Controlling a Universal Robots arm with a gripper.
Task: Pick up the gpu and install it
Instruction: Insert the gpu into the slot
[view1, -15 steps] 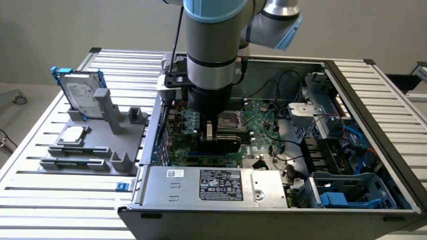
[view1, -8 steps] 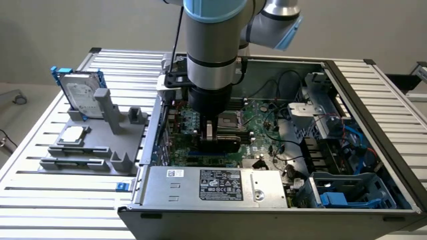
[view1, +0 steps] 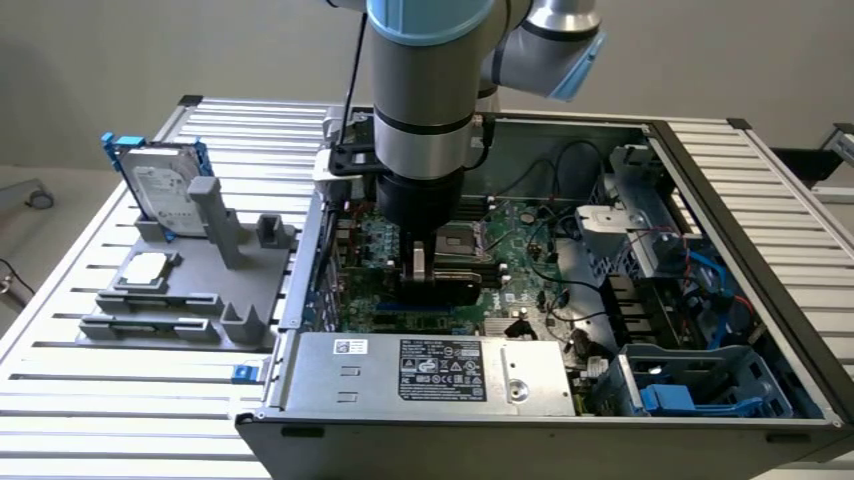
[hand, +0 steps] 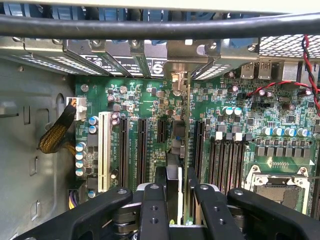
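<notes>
The pincer (hand: 179, 200) was closed on the gpu (hand: 187, 150), its black fingers (hand: 154, 210) clamping the card's upper edge from both faces, deep inside the open computer case (view1: 747, 190). In the exterior view the pincer (view1: 430, 262) hung straight down from the arm over the motherboard (view1: 521, 240), with the card showing below it as a dark slab with a pale metal strip. The card stood on edge, thin side up, its long axis running along the row of expansion slots (hand: 141, 150) and its end bracket (hand: 176, 67) pointing toward the slotted rear wall of the case. It looked lined up with one of the black slots between its neighbours; whether its contact edge had already seated there I could not tell, since the fingers hid the near part. By my judgement the card was light and stiff but fragile: a thin board with exposed parts that would not forgive bending or side load, so a hold on the bare upper edge, near the middle of its length, seemed the sound one, keeping pressure even as it pressed down. Outside the case, on the desk (view1: 80, 400), a grey fixture (view1: 200, 300) carried the hard drive (view1: 163, 190) in its blue frame and the small processor chip (view1: 144, 268), well apart from the work.
</notes>
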